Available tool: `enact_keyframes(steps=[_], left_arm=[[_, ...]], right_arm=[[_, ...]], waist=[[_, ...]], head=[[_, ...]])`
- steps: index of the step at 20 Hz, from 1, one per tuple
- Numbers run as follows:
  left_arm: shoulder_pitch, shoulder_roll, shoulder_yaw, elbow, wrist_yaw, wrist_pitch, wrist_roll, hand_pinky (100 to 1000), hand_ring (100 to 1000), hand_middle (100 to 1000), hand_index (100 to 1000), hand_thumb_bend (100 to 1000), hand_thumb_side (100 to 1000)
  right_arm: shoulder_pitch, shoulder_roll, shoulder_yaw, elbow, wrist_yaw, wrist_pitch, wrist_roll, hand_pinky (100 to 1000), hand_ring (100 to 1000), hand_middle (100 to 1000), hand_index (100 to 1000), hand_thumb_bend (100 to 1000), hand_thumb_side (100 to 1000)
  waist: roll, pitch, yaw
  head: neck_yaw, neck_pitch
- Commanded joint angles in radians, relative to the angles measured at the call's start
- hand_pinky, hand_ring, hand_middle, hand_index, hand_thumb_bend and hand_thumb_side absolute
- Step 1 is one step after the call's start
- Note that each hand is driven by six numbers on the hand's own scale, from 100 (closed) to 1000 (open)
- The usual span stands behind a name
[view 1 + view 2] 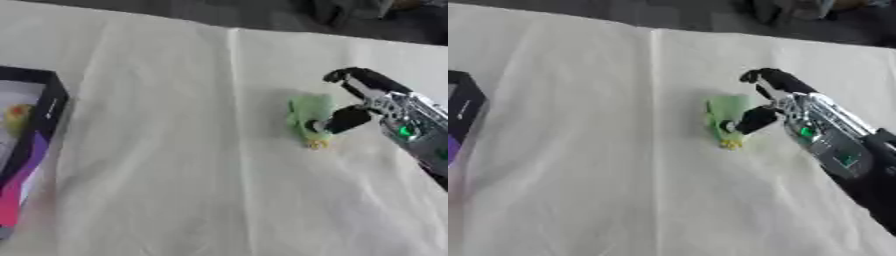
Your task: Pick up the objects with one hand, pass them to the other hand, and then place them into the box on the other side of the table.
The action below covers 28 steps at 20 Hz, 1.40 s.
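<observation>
The bench [175,150] is covered with a pale cream cloth, creased along a fold that runs from the far edge toward the near side. A small light-green object [308,116] with a yellowish bit at its near end is seen lying on the cloth, right of the middle. The right robot hand [785,102] is brought in from the right side, and its black thumb is laid against the green object's right side, while the other fingers [359,78] are arched above and beyond it, apart from the thumb. The object is not pinched yet; it is seen resting on the cloth. At the left edge a box [45,120] with dark walls and purple and pink panels is set, well apart from the green object. Something yellowish is made out inside it.
</observation>
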Motion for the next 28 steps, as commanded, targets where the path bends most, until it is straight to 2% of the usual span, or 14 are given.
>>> enact_keyframes(steps=[1,3,5,8,9,12,16,20,22,25,28], left_arm=[[-0.015,0.011,0.012,-0.017,0.004,-0.001,0.002,810,815,648,700,522,373],[-0.016,0.010,0.011,-0.017,0.004,-0.002,0.002,810,814,646,698,521,372],[-0.017,0.009,0.011,-0.017,0.005,-0.005,0.002,810,814,645,696,520,373],[-0.017,0.010,0.011,-0.017,0.004,-0.006,0.002,810,813,642,691,519,373],[-0.017,0.010,0.011,-0.017,0.004,-0.006,0.002,810,813,642,689,518,373],[-0.017,0.009,0.010,-0.017,0.005,-0.005,0.001,809,813,642,687,518,374],[-0.010,0.015,0.011,-0.017,0.003,-0.006,0.000,809,810,635,682,517,375],[0.001,0.020,0.012,-0.017,-0.002,-0.004,-0.006,809,811,637,684,512,379],[0.013,0.023,0.014,-0.017,-0.004,0.002,-0.007,809,812,638,684,512,380],[0.030,0.027,0.013,-0.017,-0.010,0.019,-0.014,810,817,643,687,511,386],[0.044,0.029,0.010,-0.017,-0.020,0.044,-0.032,811,825,657,697,518,394]], right_arm=[[-0.005,-0.013,-0.003,0.017,0.041,-0.003,0.047,910,879,796,882,515,309],[-0.006,-0.005,-0.002,0.023,0.050,-0.008,0.059,904,854,747,855,488,303],[-0.007,0.003,0.000,0.029,0.053,-0.008,0.056,893,818,655,799,458,267],[-0.008,0.013,0.002,0.032,0.034,-0.003,0.031,866,728,512,684,405,140],[-0.008,0.015,0.001,0.030,0.020,0.001,0.015,848,680,469,637,359,100],[-0.008,0.018,-0.002,0.011,-0.035,0.019,-0.060,826,627,449,570,272,100],[0.000,0.004,-0.015,-0.067,-0.166,0.048,-0.183,785,565,408,517,173,100],[0.018,-0.031,-0.037,-0.191,-0.271,0.074,-0.286,776,551,402,510,158,100],[0.013,-0.039,-0.054,-0.215,-0.304,0.046,-0.327,768,542,403,511,132,100],[-0.004,-0.041,-0.081,-0.221,-0.343,-0.030,-0.391,763,538,407,514,115,100],[-0.016,-0.038,-0.094,-0.222,-0.333,-0.105,-0.433,760,536,410,517,116,100]], waist=[[0.008,-0.016,0.000],[0.008,-0.015,0.000],[0.008,-0.014,0.001],[0.008,-0.015,0.000],[0.008,-0.015,-0.001],[0.010,-0.018,-0.004],[0.015,-0.026,-0.018],[0.024,-0.036,-0.035],[0.030,-0.042,-0.046],[0.039,-0.052,-0.066],[0.050,-0.061,-0.085]], head=[[-0.002,-0.013],[-0.002,-0.014],[-0.001,-0.014],[0.000,-0.013],[0.000,-0.013],[0.001,-0.011],[0.008,-0.006],[0.017,0.002],[0.025,0.008],[0.038,0.017],[0.049,0.021]])
